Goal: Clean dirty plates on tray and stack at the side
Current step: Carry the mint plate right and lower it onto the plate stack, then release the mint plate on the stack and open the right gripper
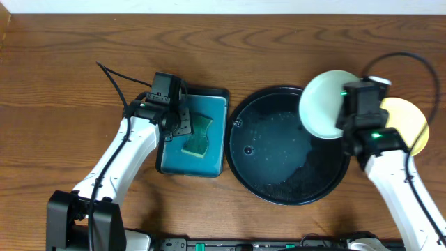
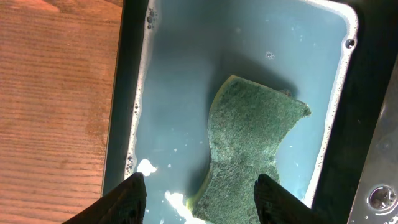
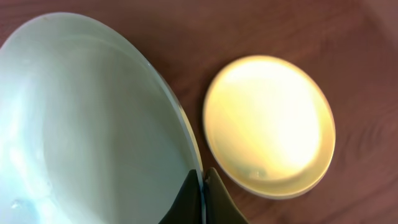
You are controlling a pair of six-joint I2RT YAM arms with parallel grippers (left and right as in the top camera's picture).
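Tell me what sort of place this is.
Likely a lab bench set up for robot dishwashing: a wooden table, a sponge in a wet teal tray, a wet black tray, a pale plate, a yellow plate.

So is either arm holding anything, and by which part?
Right gripper pinches the pale plate by its rim; left gripper, open over the sponge, holds nothing.

Surface (image 1: pixel 293 49) was dark brown wood, grain running lengthwise; pale wall (image 1: pixel 223 5) strip along far edge, even lighting.
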